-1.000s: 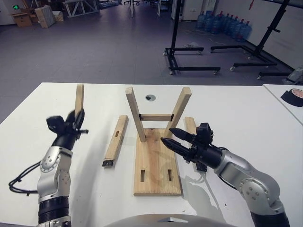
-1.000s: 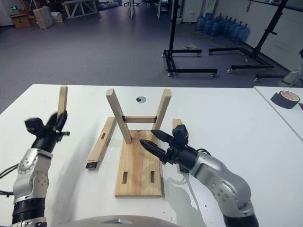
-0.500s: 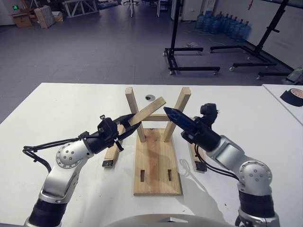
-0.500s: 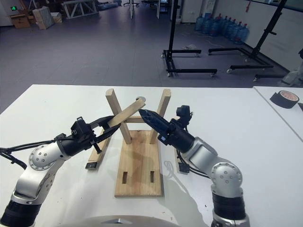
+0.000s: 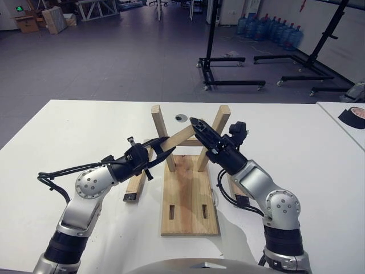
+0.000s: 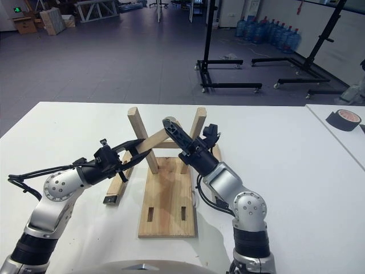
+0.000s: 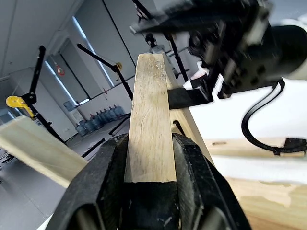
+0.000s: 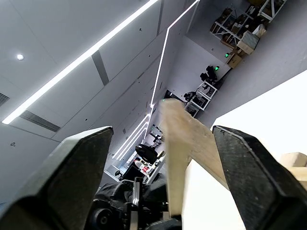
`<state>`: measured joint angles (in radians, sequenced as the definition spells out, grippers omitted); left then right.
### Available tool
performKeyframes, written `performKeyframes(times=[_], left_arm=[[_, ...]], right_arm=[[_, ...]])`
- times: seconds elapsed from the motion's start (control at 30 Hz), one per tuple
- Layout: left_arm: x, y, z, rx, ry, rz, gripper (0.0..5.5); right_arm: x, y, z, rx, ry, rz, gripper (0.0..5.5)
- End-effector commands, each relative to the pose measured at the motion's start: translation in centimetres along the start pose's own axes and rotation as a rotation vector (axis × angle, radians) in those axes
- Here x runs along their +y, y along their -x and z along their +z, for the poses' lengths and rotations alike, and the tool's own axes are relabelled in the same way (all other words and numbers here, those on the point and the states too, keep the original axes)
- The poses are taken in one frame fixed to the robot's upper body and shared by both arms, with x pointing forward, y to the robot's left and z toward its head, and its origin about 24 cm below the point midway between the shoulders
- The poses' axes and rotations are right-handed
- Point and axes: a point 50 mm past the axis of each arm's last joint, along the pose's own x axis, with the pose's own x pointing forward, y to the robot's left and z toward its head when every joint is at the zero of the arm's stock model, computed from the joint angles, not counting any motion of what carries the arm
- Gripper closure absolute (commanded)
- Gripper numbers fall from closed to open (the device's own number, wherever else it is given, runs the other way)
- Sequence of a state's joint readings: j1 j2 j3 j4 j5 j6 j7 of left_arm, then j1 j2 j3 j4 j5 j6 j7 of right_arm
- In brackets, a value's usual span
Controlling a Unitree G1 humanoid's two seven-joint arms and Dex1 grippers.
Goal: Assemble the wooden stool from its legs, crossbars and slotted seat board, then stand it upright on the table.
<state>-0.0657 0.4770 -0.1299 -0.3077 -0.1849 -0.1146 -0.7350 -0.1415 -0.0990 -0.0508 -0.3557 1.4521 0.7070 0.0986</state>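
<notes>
In the left eye view the left gripper (image 5: pixel 161 152) is clamped on the near end of a bar (image 5: pixel 181 136). The bar slants up over the far end of the seat board (image 5: pixel 190 201), across the two legs (image 5: pixel 161 134) planted there, and the right gripper (image 5: pixel 195 122) meets its upper end. The left wrist view adds that both pads (image 7: pixel 191 158) sit flat on the bar's broad faces. The right wrist view shows the fingers (image 8: pixel 79 182) spread wide, with the bar end between them untouched. The wood looks light, stiff and smooth, best gripped on its flat faces near an end.

Industrial lab hall — wheeled black stands (image 5: pixel 234 83); water jugs (image 5: pixel 272 29); cardboard boxes (image 5: pixel 51 19); grey floor (image 5: pixel 125 63).
</notes>
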Motion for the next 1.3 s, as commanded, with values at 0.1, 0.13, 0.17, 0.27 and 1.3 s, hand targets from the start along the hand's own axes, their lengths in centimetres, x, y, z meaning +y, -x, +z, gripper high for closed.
performKeyframes(times=[0.1,0.13,0.17,0.27,1.3], left_arm=[[0.6,-0.6,0.1,-0.008,-0.04,-0.014,4.22],[0.7,-0.6,0.1,-0.015,-0.039,-0.006,4.22],[0.8,-0.7,0.1,-0.02,-0.039,-0.002,4.22],[0.8,-0.9,0.2,-0.028,-0.039,-0.004,4.22],[-0.7,3.5,-0.5,-0.057,0.402,0.434,2.88]], right_arm=[[0.0,-0.5,0.3,-0.018,-0.01,0.013,2.78],[-0.1,-0.5,0.3,-0.026,-0.011,0.012,2.99],[-0.1,-0.6,0.4,-0.03,-0.01,0.013,3.13],[0.0,-0.7,0.4,-0.035,-0.01,0.026,3.64],[-3.0,10.3,8.3,0.008,0.487,-0.61,5.1]])
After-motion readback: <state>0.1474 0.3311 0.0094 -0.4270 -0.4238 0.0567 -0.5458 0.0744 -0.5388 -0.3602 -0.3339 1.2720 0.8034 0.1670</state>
